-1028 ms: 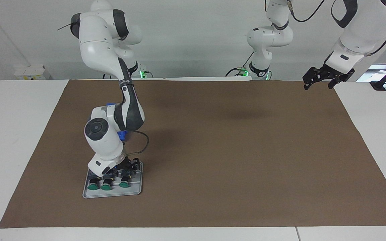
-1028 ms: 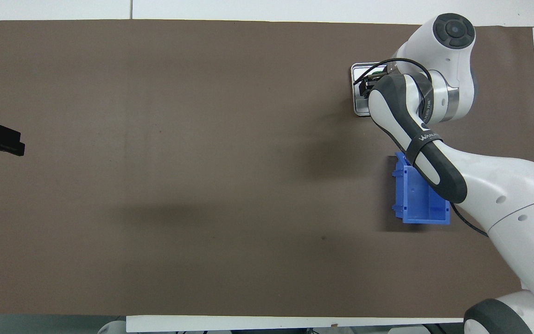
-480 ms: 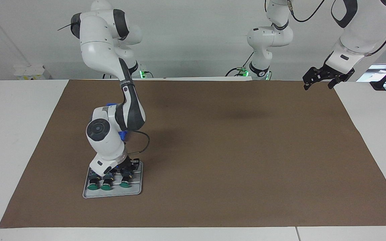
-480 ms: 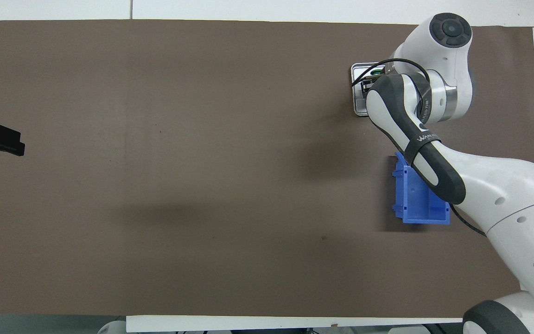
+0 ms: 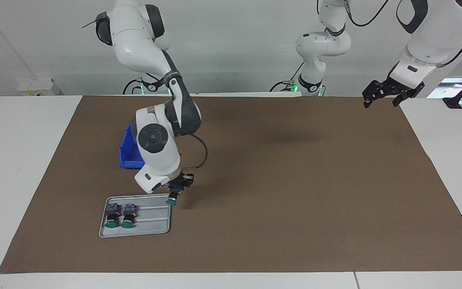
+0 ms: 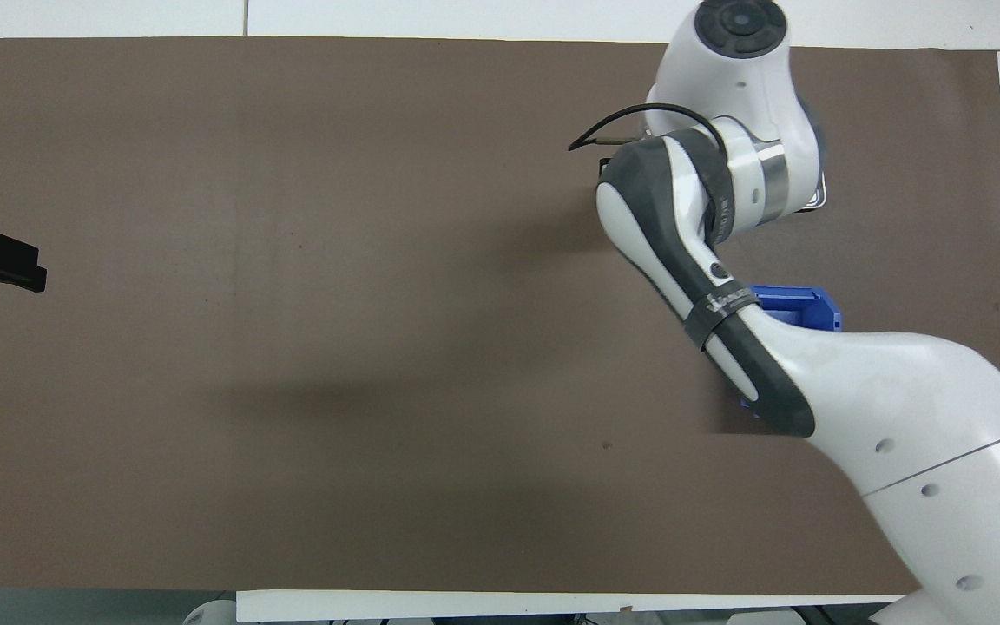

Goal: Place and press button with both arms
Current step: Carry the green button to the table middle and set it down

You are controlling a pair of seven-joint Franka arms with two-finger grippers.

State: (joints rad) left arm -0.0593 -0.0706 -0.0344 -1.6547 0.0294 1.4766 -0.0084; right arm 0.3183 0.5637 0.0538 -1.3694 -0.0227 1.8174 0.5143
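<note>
Button [image 5: 171, 200] number three is off the tray [image 5: 152, 227] and in the air, green cap pointing sideways, pinched at its body by the right gripper [image 5: 176, 189]. It hangs just over the tray's corner, on the side toward the middle of the brown mat [image 5: 295, 192]. Two more buttons [image 5: 119, 214] sit side by side in the tray at its other end, caps pointing away from the robots. The blue bin [image 5: 128, 152] stands on the mat nearer to the robots than the tray, partly masked by the right arm [image 5: 157, 144].

From overhead the right arm's wrist covers the grip entirely, so the facing view is the one to trust here.

Over at the other end of the counter, the left gripper [image 5: 387, 94] waits high above the middle of the mat's end, fingers spread wide, holding nothing.

So this looks like the carry stage: pickup done, placing not yet. By my reading, the next move calls for a bare patch of mat where both arms can reach, and the button set down with its cap up so it can be pressed. Held cap-sideways as it is, that probably means a turn of the wrist first. Then the left arm has work to do.
</note>
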